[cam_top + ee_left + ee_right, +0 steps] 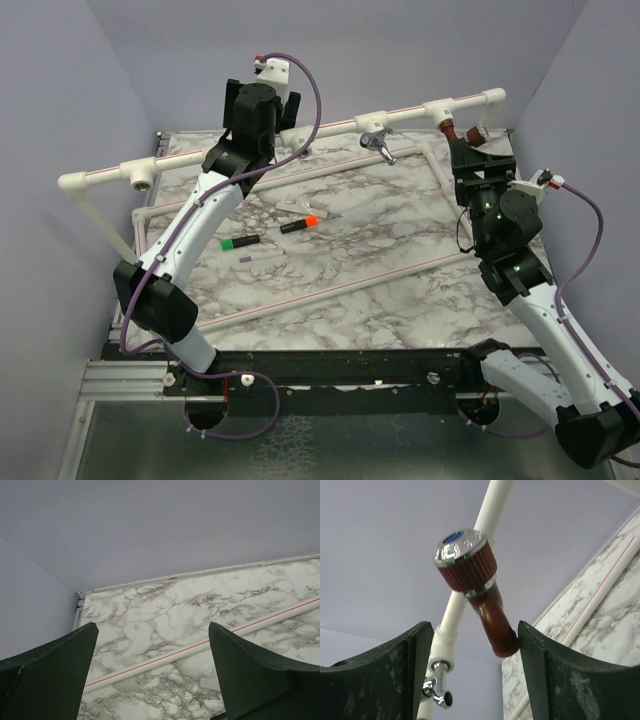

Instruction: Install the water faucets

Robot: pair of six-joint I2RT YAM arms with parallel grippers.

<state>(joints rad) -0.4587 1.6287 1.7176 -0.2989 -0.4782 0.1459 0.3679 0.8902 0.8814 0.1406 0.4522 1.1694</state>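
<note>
no readable text, label or number anywhere, the copper faucet (485, 605) included

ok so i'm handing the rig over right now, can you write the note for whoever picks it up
Left end effector: open, empty, held high.
Right end effector: open around the copper faucet; the spout touches one finger, no grip.
Copper faucet sits on the right tee of the pipe rail; the chrome faucet is on the middle tee.
Done: both faucets look mounted.
Left: back the right arm off and check tightness, which can't be judged from here.
</note>
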